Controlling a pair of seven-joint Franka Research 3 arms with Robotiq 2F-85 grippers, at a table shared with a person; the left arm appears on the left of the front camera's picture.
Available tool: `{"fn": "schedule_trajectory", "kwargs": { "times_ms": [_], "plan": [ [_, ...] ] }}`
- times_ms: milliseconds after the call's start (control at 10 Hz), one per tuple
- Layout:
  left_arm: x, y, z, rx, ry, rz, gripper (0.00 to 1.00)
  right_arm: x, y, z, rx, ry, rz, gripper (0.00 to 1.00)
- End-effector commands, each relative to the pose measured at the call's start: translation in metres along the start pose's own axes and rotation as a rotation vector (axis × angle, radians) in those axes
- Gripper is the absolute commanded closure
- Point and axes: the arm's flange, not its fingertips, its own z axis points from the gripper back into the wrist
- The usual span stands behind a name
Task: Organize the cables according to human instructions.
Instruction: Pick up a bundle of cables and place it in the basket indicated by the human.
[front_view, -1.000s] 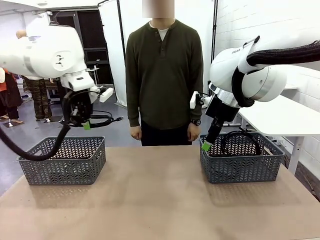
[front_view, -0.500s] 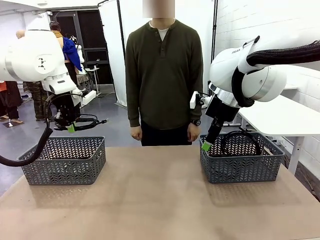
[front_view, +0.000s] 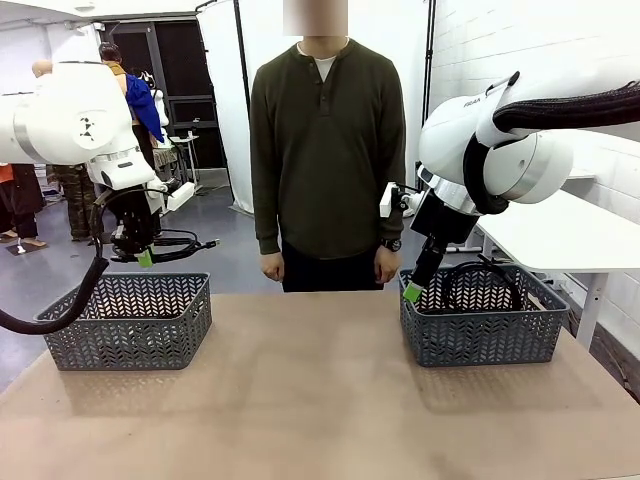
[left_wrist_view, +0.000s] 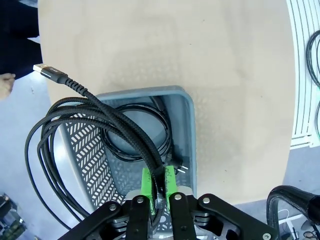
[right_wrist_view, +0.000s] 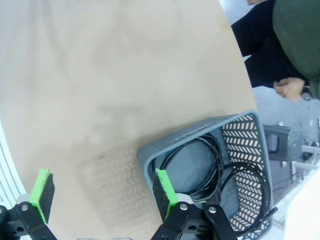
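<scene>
Now, from the front camera, two grey lattice baskets stand on the brown table (front_view: 320, 400): the left basket (front_view: 125, 320) near the left edge and the right basket (front_view: 482, 315) near the right edge, well apart. Above the left basket, the left gripper (front_view: 143, 256) hangs clamped on a coiled cable (front_view: 180, 243), whose loops lie roughly level and stretch toward the person (front_view: 327, 150) standing at the far side. One black cord (front_view: 482, 278) arches above the rim of the right basket, where the right gripper (front_view: 413, 291) sits at the near-left corner, jaws spread.

Looking down the left wrist, the green pads (left_wrist_view: 146, 181) pinch the held cable (left_wrist_view: 95, 125) at one edge of its coil; several loops fan away from the fingers, and a free plug end (left_wrist_view: 50, 73) with a metal tip points away past the basket rim (left_wrist_view: 190, 150). Below, inside that basket, one more coil (left_wrist_view: 145, 132) lies flat on the floor.

Over at the right wrist, the fingers (right_wrist_view: 164, 188) stand wide apart, holding nothing. The basket (right_wrist_view: 250, 150) beneath holds black cords (right_wrist_view: 210, 165) looped against its walls; how many I cannot tell.
</scene>
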Motion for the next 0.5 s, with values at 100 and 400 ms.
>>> {"fn": "schedule_trajectory", "kwargs": {
  "times_ms": [100,400],
  "plan": [
    [-0.0016,-0.0012,0.0037,0.005,0.006,-0.001,1.0,-0.0003,0.0009,-0.0005,-0.001,0.001,-0.005,0.0],
    [-0.0051,-0.004,-0.0027,-0.004,-0.004,-0.001,1.0,-0.0003,0.0009,-0.0005,-0.001,0.001,-0.005,0.0]
  ]
}}
